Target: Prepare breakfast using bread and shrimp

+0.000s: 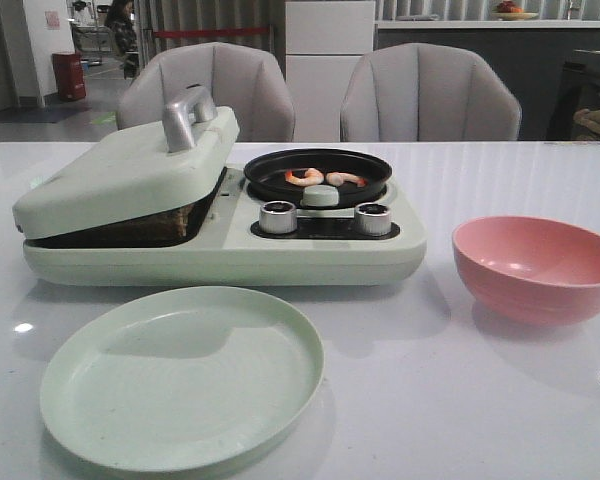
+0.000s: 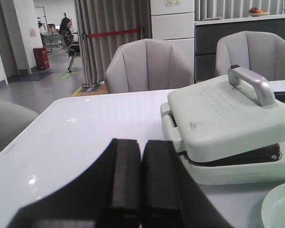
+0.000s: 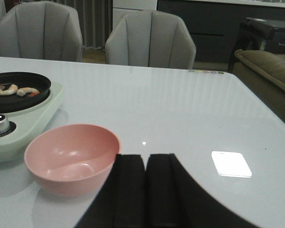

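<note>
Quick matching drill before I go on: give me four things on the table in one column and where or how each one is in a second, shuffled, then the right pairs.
Things:
1. shrimp
2. bread
3. pink bowl
4. green plate

States:
A. empty, at the table's right side
B. lying in the black round pan
C. empty, in front of the breakfast maker
D. under the partly raised lid

Pairs: 1-B, 2-D, 3-A, 4-C
</note>
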Robot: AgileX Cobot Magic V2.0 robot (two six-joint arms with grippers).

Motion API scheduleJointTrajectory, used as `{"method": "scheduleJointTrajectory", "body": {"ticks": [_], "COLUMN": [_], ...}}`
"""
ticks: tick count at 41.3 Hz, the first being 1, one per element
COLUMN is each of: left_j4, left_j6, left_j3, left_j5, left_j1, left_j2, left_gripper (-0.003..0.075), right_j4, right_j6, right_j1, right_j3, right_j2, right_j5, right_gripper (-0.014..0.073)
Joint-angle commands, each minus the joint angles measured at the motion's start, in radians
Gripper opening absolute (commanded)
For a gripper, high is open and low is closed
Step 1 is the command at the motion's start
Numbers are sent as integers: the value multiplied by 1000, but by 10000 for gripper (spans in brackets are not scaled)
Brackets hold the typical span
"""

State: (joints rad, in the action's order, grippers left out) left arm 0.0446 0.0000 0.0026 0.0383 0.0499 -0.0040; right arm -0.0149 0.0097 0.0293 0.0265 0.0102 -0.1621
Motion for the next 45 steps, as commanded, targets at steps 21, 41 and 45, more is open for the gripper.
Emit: {"method": "scheduleJointTrajectory", "body": {"ticks": [21,41,45], "left_j4": [0,0,0], "left_j6": [-13,-13,-13], "left_j3": [31,31,31], "left_j5": [-86,-86,-86], "left_j1": [0,0,0], "left_j2": [-23,-23,-23], "left_gripper": [101,101,101], "right_j4": [-12,-31,-32], "right_j6": [-2,-1,0], "right_j1": [-2,-2,-2], "right_j3": [-52,-52,-52], "right_j2": [19,19,19], "right_j5": [255,258,265], "right_gripper": [8,8,8]}}
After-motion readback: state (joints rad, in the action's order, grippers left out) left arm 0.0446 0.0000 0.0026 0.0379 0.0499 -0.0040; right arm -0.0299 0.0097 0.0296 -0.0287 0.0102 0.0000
